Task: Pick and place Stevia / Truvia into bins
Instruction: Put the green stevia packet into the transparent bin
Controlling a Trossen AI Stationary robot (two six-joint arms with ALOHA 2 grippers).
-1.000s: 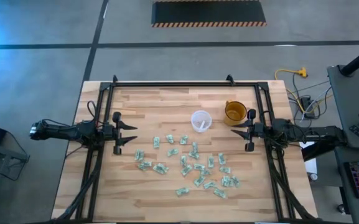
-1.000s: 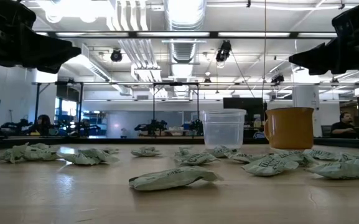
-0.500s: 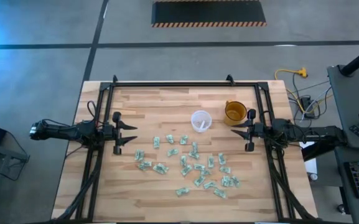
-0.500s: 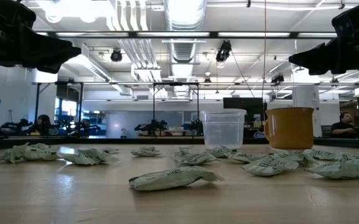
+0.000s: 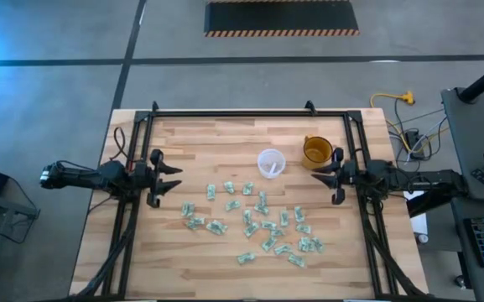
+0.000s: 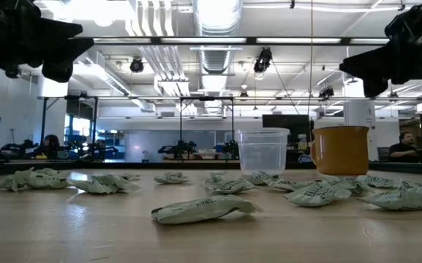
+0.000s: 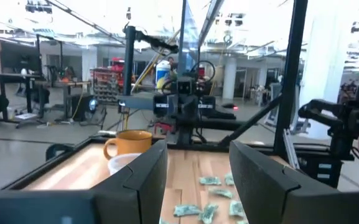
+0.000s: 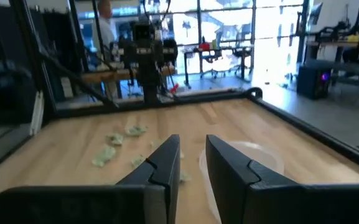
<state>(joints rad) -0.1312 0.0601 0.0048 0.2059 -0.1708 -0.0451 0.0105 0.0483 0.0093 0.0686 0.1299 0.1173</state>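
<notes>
Overhead, the pale green and white paper sachets lie scattered from the table's centre toward five o'clock. At twelve o'clock of them stands the translucent round plastic cup, an orange mug beside it. At nine o'clock the left gripper hovers, fingers parted, empty. At three o'clock the right gripper hovers, fingers narrowly apart, empty.

Sachets scattered nr upright cup

Print on sachets too small
</notes>
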